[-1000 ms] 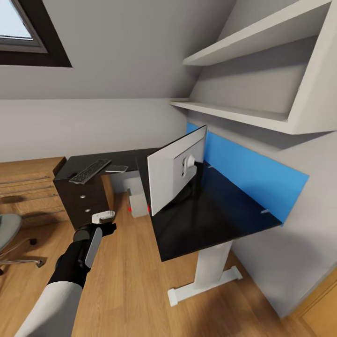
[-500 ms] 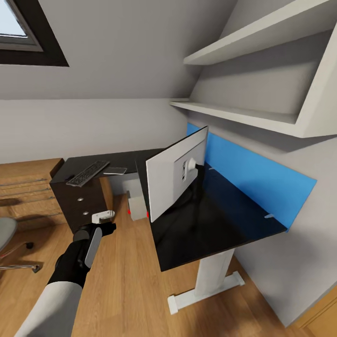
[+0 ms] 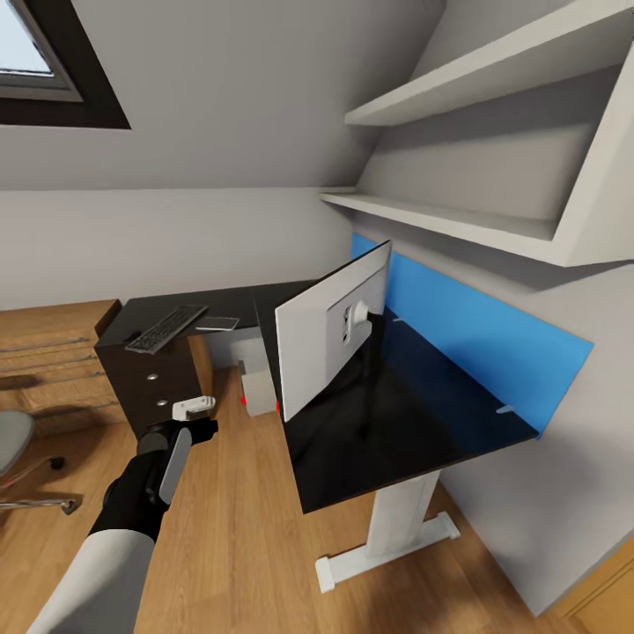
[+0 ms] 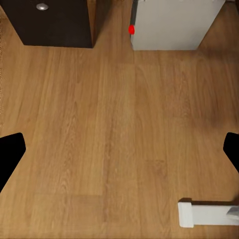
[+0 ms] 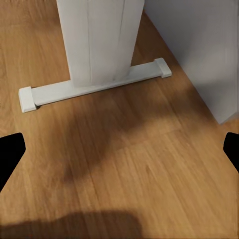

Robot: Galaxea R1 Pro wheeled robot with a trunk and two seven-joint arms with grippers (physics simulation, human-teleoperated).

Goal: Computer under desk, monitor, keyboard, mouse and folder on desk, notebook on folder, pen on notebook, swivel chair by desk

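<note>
Glossy black desk [image 3: 396,414], matt wood-grain floor [image 4: 114,124], seemingly plastic monitor [image 3: 317,339] back.

Monitor [image 3: 330,339], keyboard [image 3: 165,328] on desk [image 3: 414,414]

A glossy black table [image 3: 414,414] with a blue back panel [image 3: 475,330] and a white leg [image 3: 396,519] is seen; the floor [image 3: 238,528] is brown wood-grained.

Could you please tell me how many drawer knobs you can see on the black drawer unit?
2 in the head view: an upper knob and a lower knob on the drawer unit. A third may be hidden behind the left claw.
</note>
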